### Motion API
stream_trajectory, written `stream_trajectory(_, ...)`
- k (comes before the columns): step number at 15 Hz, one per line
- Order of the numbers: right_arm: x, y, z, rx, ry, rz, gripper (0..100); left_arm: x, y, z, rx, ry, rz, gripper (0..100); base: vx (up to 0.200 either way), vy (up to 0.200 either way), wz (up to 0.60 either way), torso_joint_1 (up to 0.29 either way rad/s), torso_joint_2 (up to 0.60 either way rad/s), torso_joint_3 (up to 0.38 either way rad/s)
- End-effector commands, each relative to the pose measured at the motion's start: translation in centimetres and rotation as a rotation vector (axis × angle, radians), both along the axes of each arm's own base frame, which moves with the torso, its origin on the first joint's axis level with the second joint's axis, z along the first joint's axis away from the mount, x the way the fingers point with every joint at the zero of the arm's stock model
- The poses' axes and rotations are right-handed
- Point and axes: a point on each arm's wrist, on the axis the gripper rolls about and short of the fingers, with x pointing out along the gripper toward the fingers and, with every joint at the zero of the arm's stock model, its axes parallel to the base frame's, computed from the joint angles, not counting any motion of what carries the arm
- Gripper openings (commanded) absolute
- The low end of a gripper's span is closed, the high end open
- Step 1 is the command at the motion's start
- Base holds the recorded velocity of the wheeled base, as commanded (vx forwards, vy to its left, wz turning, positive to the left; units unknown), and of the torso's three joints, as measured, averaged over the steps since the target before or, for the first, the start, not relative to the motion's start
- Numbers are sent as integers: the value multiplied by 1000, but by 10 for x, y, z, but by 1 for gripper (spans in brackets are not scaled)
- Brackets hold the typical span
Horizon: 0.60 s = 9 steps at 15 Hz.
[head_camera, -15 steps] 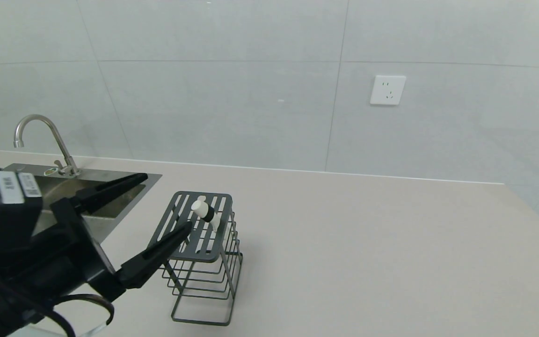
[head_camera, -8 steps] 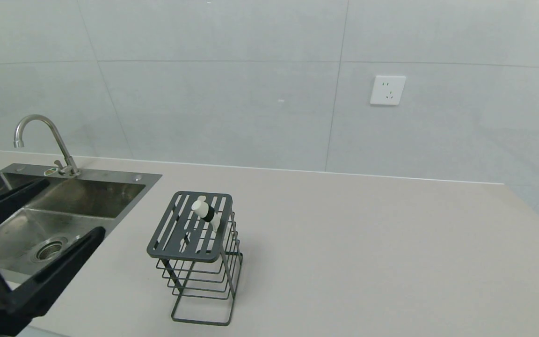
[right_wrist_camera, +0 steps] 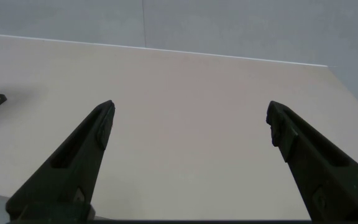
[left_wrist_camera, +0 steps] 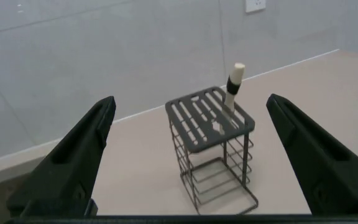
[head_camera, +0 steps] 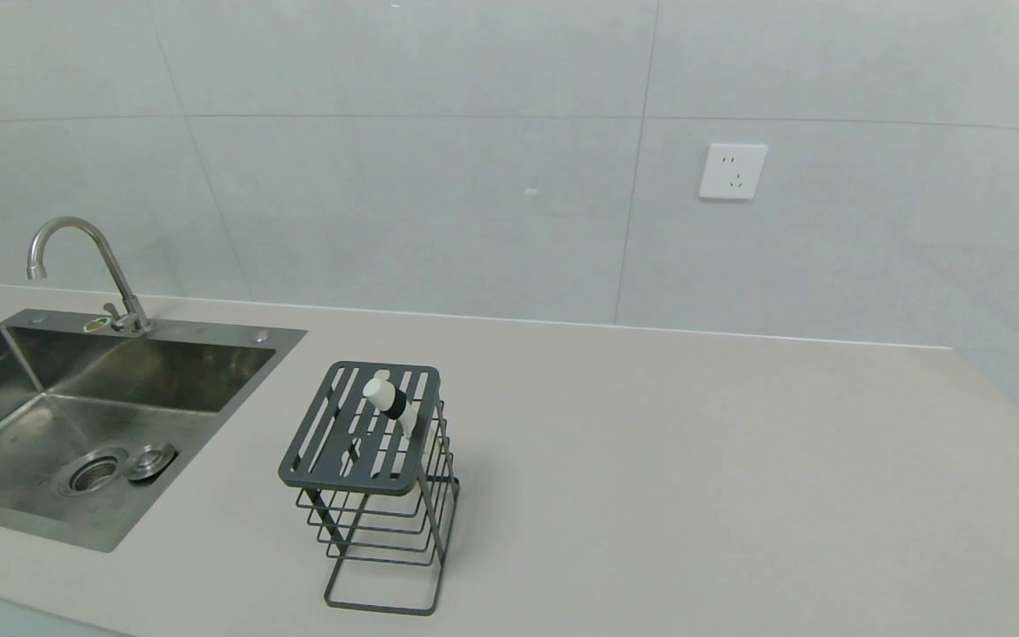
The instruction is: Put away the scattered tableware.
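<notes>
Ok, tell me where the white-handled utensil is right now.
In the head view, the white-handled utensil stands slotted through the top of the wire rack, on the counter to the right of the sink.

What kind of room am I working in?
Probably a kitchen: a steel sink with a faucet set into a countertop, and a wire rack holding a utensil.

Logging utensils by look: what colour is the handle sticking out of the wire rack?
White handle with a black band; left wrist view.
</notes>
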Motion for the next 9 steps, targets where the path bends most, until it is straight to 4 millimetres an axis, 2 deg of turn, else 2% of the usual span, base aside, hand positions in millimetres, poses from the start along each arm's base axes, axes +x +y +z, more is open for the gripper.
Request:
stream_trajectory(1, 0, 0, 0, -1, 1, 1, 100, -16, 3, -17, -76, -61, 76, 100, 0, 0, 0, 0, 0, 0)
stream_trajectory(3, 0, 0, 0, 1, 1, 1, 100, -9, 4, -39, -94, 38, 155, 100, 0, 0, 0, 0, 0, 0)
stream_trajectory(5, 0, 0, 0, 7, 3, -1, 100, -7, 6, -49, -228, 175, 247, 100, 0, 0, 0, 0, 0, 0)
stream_trajectory(6, 0, 0, 0, 10, 3, -1, 100, -6, 7, -64, -253, 322, 308, 100, 0, 0, 0, 0, 0, 0)
stream_trajectory(9, 0, 0, 0, 16, 5, -10, 100, -6, 8, -64, -278, 320, 375, 100, 0, 0, 0, 0, 0, 0)
